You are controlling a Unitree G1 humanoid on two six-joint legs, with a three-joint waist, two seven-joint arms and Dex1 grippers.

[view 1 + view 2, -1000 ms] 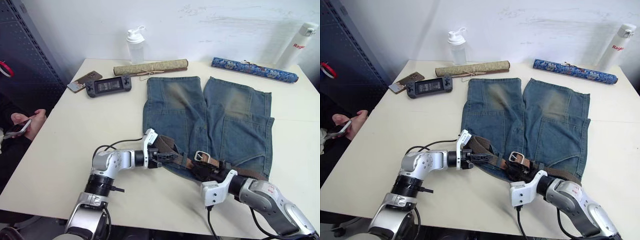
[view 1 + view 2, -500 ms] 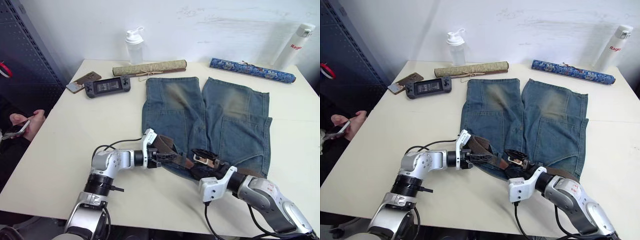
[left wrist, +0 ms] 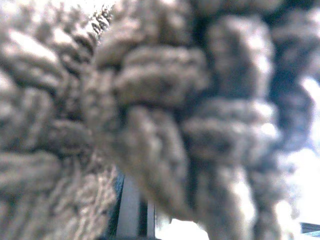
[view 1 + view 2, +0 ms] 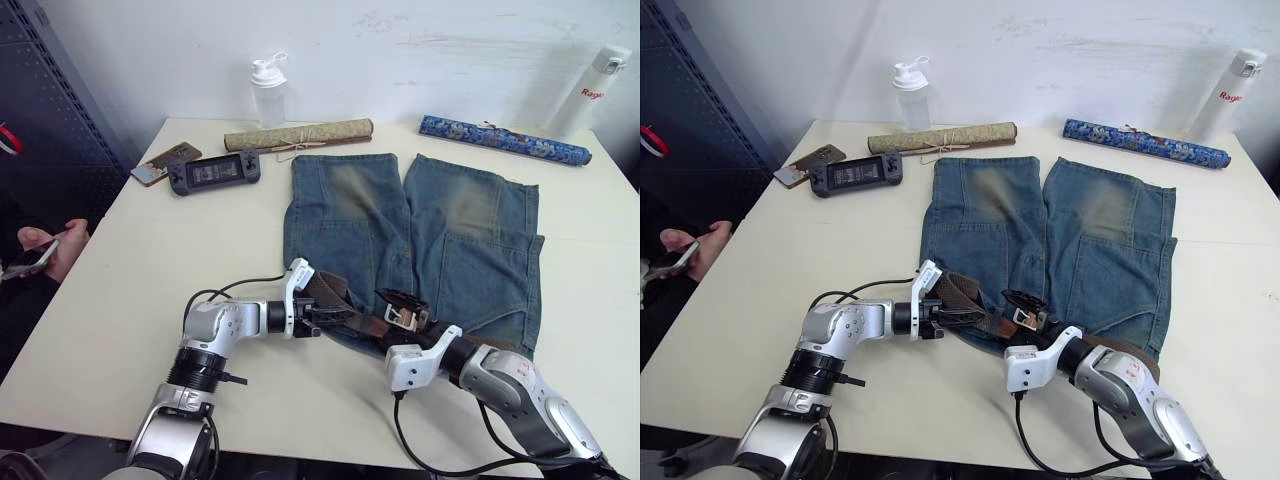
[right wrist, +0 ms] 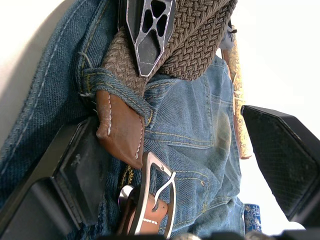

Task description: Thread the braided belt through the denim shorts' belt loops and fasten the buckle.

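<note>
Faded blue denim shorts (image 4: 420, 235) lie flat mid-table, waistband toward the robot, with the olive-brown braided belt (image 4: 325, 292) running along it. Left gripper (image 4: 318, 316) is clamped on the belt at the waistband's left end; the left wrist view is all blurred weave. Right gripper (image 4: 400, 305) sits with fingers spread apart around the square silver buckle (image 5: 157, 192) and its brown leather tab, gripping nothing. The right wrist view shows the belt passing under a blue denim belt loop (image 5: 117, 90). Behind: white shaker bottle (image 4: 270, 90), tan rolled scroll (image 4: 298, 134), blue patterned scroll (image 4: 505, 140), black handheld console (image 4: 215, 173), phone (image 4: 165, 161), white flask (image 4: 595, 85). A person's hand (image 4: 45, 250) holds a phone off the table's left.
</note>
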